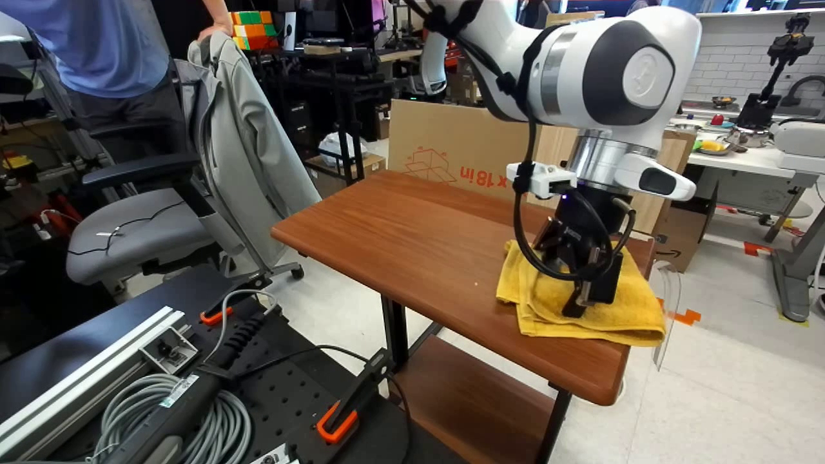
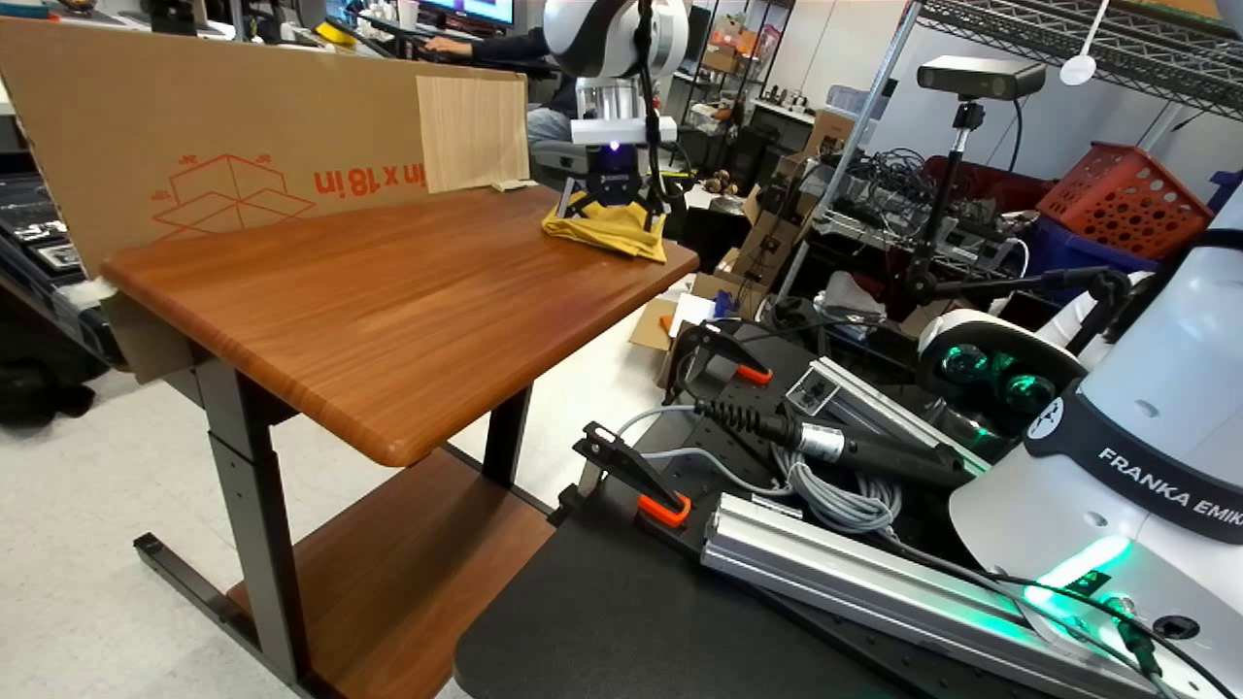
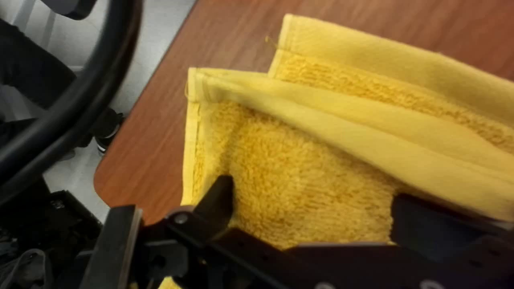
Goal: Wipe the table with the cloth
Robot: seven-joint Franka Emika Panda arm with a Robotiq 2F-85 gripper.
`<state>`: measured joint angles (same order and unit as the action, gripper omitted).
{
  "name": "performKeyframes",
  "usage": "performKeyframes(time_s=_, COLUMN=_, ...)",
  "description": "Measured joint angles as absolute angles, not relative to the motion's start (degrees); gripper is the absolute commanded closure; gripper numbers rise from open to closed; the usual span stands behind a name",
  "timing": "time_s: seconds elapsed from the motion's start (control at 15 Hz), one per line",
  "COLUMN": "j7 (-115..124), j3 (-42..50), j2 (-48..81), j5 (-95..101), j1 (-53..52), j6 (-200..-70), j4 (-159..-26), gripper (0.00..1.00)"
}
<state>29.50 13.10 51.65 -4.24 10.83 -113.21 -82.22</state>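
Table [image 1: 399,232]: brown wood.
Fingers [image 3: 220,200]: 2, spread apart.
Yellow cloth [image 3: 305,172]: folded, directly beneath them, spanning the gap between.

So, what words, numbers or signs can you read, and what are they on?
"in x 18 in", upside down, on the cardboard.
"FRANKA EMIK", cut off by the picture's edge, on the robot's black band.
Too small or blurred: letters on the hand and the white sticker on the black handle.

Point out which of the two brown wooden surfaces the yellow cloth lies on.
The upper tabletop: the cloth rests on it, beneath the tool; the lower shelf sits underneath that tabletop.
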Motion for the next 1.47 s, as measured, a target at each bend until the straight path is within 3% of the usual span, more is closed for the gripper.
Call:
performKeyframes(time_s=0.47, j7=24.62, j3=12.68, j2=41.18, j5=5.6, j1=0.91, j6=-120.44, j4=-101.87, gripper=0.0)
performKeyframes(time_s=0.8, j7=23.76, j3=7.64, j2=34.41, j5=6.51, j1=-4.88, j6=-127.75, j4=-112.85, gripper=0.0)
performKeyframes(time_s=1.47, j7=29.88, j3=4.22, j2=39.91, j5=-6.09, j1=-4.19, j6=-125.05, j4=-97.46, gripper=0.0)
